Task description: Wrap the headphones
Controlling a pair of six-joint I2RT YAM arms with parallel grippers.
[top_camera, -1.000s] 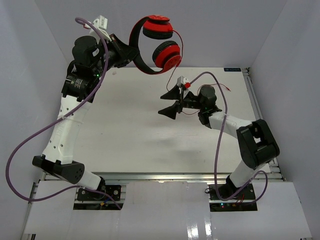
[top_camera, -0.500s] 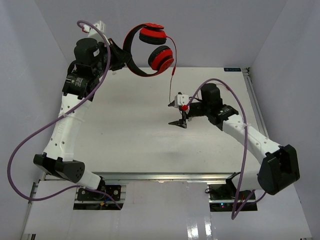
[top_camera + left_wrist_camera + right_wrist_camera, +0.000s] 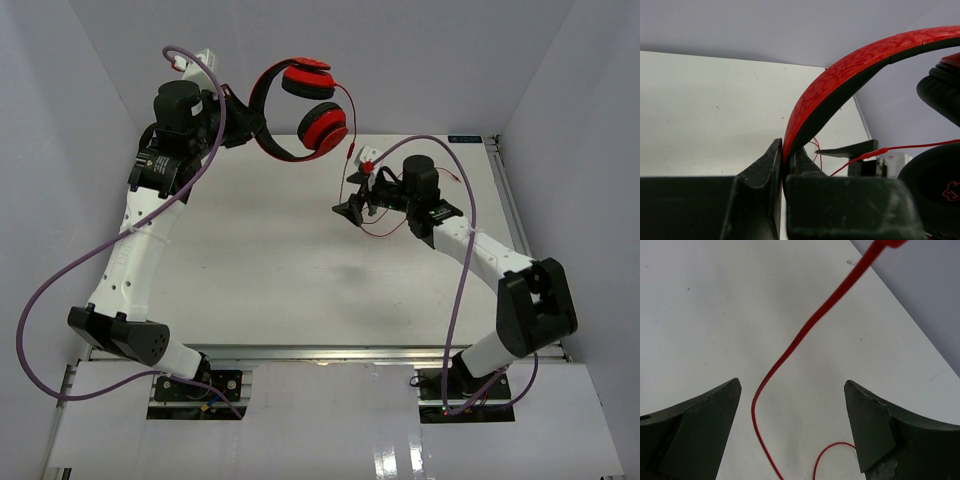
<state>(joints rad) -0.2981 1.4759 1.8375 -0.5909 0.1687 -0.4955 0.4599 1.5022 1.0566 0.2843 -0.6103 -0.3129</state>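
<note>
- Above the far-left part of the tabletop (image 3: 250, 270), the headphones (image 3: 322, 125) hang in the air, clear of the surface and carried by the left arm alone.
- Left end effector (image 3: 784, 165): pressed together on the headband (image 3: 840, 70), near the middle of the arc (the wrist view shows the red shell and black lining running straight into the gap between the fingers).
- Right end effector (image 3: 792, 390): spread wide, holding nothing. The thin red cable (image 3: 805, 335) runs down between its fingers without touching either, then curls into a loop on the tabletop below.
- Ear cups (image 3: 307, 78): both hang off to the side away from the left arm's grip; the cable drops from that side toward the right arm.
- Handling, headband (judgement): stiff, springy, smooth plastic. With the weight of the cups hanging to one side, it could pivot in a narrow pinch, so the clamp must be firm.
- Handling, cable (judgement): very light, limp and slick. It will slide through a loose pinch and swing when moved. It is probably weakest where it enters the cup, so no hard tugs.
- Where to hold (judgement): the straight run of cable now between the right fingers, pinched lightly, with the headband as the fixed anchor to wind around.
</note>
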